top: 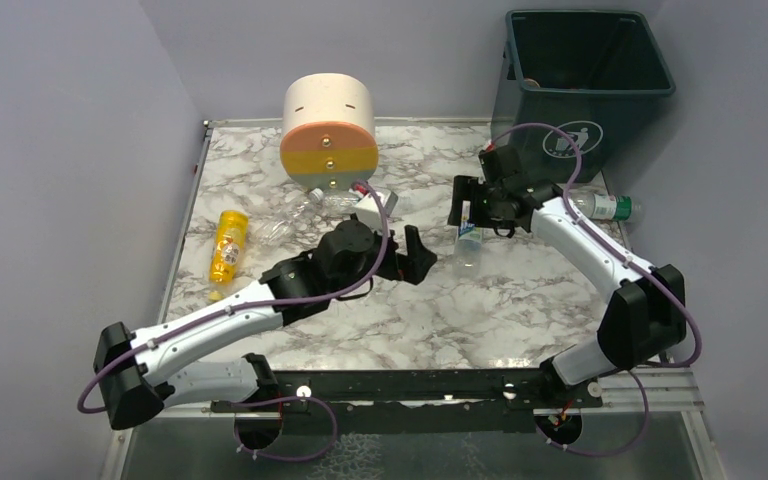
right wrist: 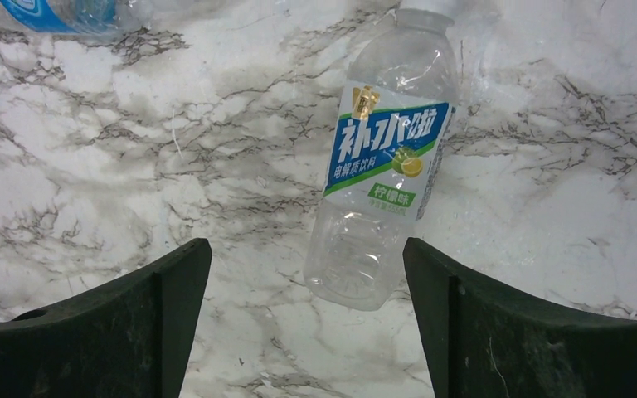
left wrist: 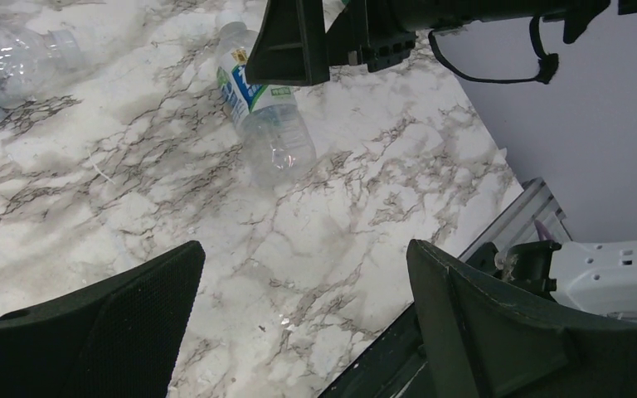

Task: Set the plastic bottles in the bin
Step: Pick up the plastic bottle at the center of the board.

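Observation:
A clear bottle with a blue and green label (top: 468,242) lies on the marble table (top: 520,300), right under my right gripper (top: 470,212). In the right wrist view the bottle (right wrist: 386,166) lies lengthwise, its base between the open fingers and nearer the right one, and the gripper (right wrist: 307,249) is empty. My left gripper (top: 415,255) is open and empty at mid-table, facing that bottle (left wrist: 261,116). In the left wrist view the gripper (left wrist: 304,249) has only marble between its fingers. The dark teal bin (top: 585,80) stands at the back right.
A yellow bottle (top: 227,245) lies at the left. Clear bottles (top: 300,210) lie in front of the cream drawer unit (top: 328,130). A green-labelled bottle (top: 600,207) lies at the right edge near the bin. A blue-labelled bottle (left wrist: 17,58) shows at the upper left of the left wrist view.

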`<state>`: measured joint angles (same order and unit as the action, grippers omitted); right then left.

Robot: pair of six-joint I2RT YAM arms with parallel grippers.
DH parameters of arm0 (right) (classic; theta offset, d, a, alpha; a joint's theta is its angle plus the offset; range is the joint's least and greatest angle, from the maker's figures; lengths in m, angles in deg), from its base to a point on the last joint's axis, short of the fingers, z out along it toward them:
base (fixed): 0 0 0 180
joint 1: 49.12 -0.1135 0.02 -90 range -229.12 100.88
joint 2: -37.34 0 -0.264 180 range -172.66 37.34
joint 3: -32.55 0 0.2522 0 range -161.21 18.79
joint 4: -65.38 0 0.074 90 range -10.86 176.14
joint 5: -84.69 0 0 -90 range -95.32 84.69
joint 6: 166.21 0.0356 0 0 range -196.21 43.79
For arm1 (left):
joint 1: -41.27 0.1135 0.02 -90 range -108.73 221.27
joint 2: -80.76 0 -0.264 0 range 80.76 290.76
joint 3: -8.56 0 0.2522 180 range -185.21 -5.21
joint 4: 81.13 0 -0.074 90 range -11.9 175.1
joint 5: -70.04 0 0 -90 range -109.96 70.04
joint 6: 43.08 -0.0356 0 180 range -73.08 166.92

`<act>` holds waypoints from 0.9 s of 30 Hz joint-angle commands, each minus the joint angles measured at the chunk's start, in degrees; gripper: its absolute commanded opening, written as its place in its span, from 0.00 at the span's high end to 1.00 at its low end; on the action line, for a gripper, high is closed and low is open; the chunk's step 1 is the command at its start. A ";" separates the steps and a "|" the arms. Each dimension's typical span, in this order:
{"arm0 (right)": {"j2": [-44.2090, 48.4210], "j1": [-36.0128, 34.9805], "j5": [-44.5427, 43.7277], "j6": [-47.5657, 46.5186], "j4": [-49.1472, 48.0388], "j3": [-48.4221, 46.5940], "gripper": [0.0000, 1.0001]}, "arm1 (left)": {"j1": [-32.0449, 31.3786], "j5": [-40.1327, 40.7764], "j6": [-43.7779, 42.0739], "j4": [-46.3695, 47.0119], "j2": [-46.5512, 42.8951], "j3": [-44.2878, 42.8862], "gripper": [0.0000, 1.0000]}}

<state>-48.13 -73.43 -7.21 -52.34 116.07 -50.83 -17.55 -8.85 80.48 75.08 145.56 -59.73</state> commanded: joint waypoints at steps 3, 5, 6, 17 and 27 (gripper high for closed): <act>-4.32 -0.21 -2.62 -1.32 -0.18 -3.09 0.10 | 0.20 2.85 0.40 0.14 -6.11 6.78 0.01; -6.32 -0.21 -2.74 -1.18 -0.85 -3.58 0.10 | 0.20 2.75 0.10 0.16 -5.71 7.58 0.01; -7.35 -0.21 -2.85 -1.09 -0.96 -3.91 0.10 | 0.20 2.77 -0.16 0.18 -5.47 7.76 0.01; -16.47 -3.51 -10.75 1.78 1.91 -5.68 0.10 | 0.54 0.25 -3.02 -0.95 -4.41 7.28 0.01; -20.29 -4.78 -12.57 3.90 2.69 -6.21 0.10 | 2.57 -2.00 -5.29 -0.78 -5.70 8.71 0.01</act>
<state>-66.75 -77.80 -16.95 -50.04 117.05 -55.40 -16.00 -8.89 76.68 73.58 141.47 -51.99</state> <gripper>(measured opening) 0.897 0.989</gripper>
